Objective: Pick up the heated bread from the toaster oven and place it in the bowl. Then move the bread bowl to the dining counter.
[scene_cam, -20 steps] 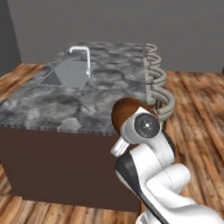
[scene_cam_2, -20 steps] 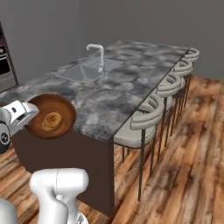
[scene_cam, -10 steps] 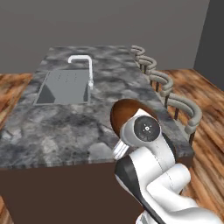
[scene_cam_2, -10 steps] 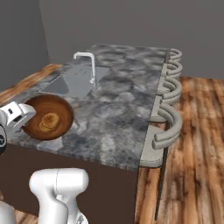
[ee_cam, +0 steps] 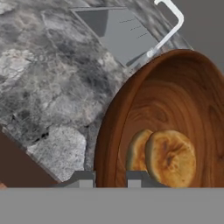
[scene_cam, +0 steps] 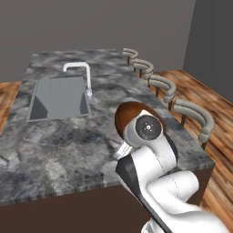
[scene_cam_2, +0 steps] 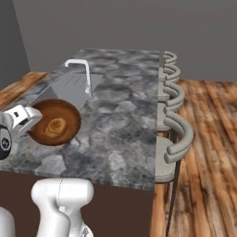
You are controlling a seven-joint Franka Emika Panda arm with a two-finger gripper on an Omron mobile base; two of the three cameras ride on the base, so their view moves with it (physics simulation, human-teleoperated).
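Fingertips (ee_cam: pixel 83 178) of our gripper (ee_cam: pixel 109 179) pinch the rim of the bowl (ee_cam: pixel 175 118), holding it over the dining counter (scene_cam_2: pixel 125 134). We see the bread (ee_cam: pixel 168 157), golden-brown, inside.

The small round golden-brown bread (ee_cam: pixel 170 158) lies in the wide reddish-brown wooden bowl (ee_cam: pixel 175 100), just beyond the claw (ee_cam: pixel 110 179) gripping its rim. Beneath spreads the grey marbled stone dining counter (scene_cam_2: pixel 125 125), its inset steel sink (scene_cam: pixel 57 96) and curved faucet (scene_cam: pixel 82 75) farther ahead.

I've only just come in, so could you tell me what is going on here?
The robot's gripper grips the rim of the wooden bowl, with the heated bread inside. The bowl is over the dining counter, near the sink; whether it rests on the stone yet cannot be told.
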